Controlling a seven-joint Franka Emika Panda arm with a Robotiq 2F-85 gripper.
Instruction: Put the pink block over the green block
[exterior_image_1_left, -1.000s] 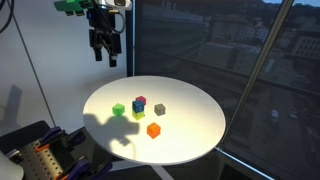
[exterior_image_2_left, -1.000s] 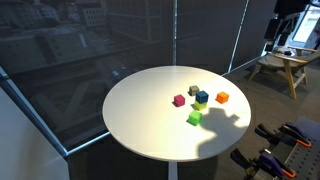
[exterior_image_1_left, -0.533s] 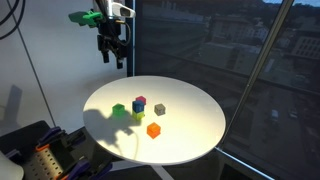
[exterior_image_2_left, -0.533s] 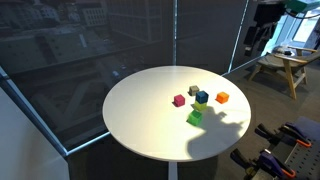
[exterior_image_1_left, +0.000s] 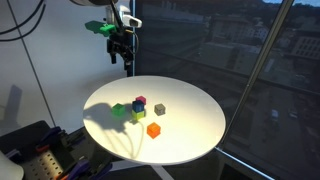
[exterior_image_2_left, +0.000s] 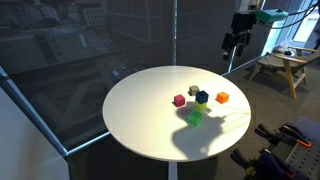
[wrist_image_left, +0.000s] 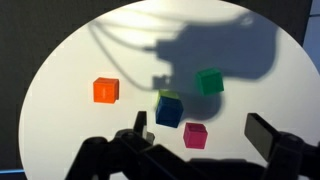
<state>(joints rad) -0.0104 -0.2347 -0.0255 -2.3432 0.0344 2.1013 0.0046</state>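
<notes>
The pink block (wrist_image_left: 195, 135) lies on the white round table (wrist_image_left: 70, 120), just beside a blue cube (wrist_image_left: 169, 111). The green block (wrist_image_left: 209, 81) sits apart from them, in the arm's shadow. In the wrist view my gripper (wrist_image_left: 201, 126) hangs high over the table with its jaws wide open and empty, and the pink block shows between the fingers far below. Both exterior views show the gripper (exterior_image_1_left: 122, 52) (exterior_image_2_left: 232, 50) well above the table's edge, with the pink block (exterior_image_1_left: 140, 100) (exterior_image_2_left: 179, 100) and the green block (exterior_image_1_left: 118, 110) (exterior_image_2_left: 194, 117) below.
A yellow-green cube (wrist_image_left: 168, 96) touches the blue cube. An orange cube (wrist_image_left: 105, 90) (exterior_image_1_left: 153, 130) and a grey cube (exterior_image_1_left: 160, 109) (exterior_image_2_left: 194, 90) lie nearby. Dark windows stand behind the table. A wooden armchair (exterior_image_2_left: 285, 65) stands off to one side.
The gripper has travelled sideways from beyond the table's edge towards the table and come a little lower, staying open. The blocks have not moved.
</notes>
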